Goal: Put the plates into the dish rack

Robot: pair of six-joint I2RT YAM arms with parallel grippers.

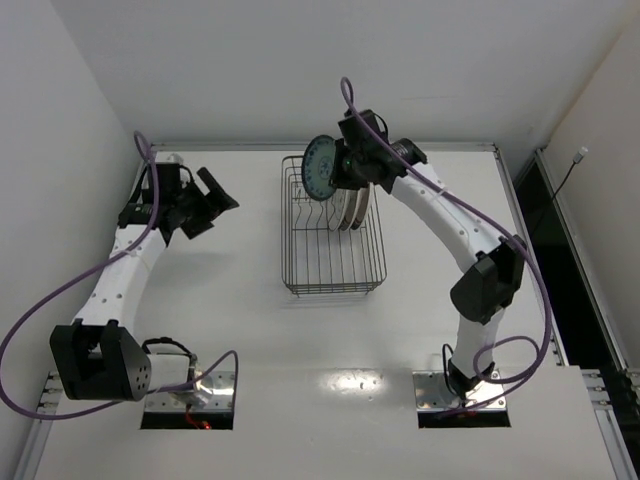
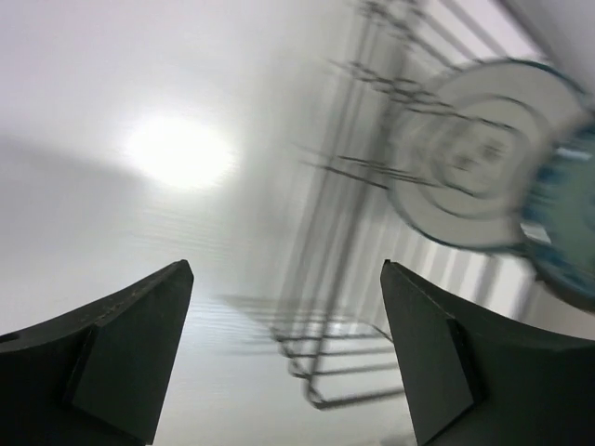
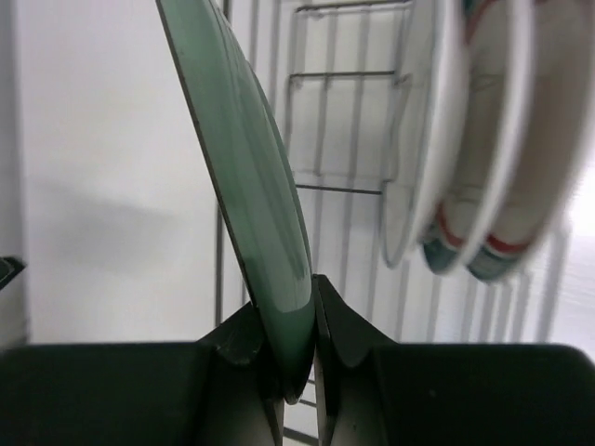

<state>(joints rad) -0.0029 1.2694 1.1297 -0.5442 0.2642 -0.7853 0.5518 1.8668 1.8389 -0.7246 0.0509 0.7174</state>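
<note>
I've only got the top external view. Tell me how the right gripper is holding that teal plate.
Observer: In the right wrist view, the right gripper is shut on the lower rim of the teal plate, which stands edge-on and leans a little.
Operator: Now count what's already loaded.
Observer: Three plates stand side by side in the dish rack, with a gap between them and the teal one.
Operator: Check the other arm.
Observer: The left wrist view shows the left gripper open, with nothing between its fingers.
</note>
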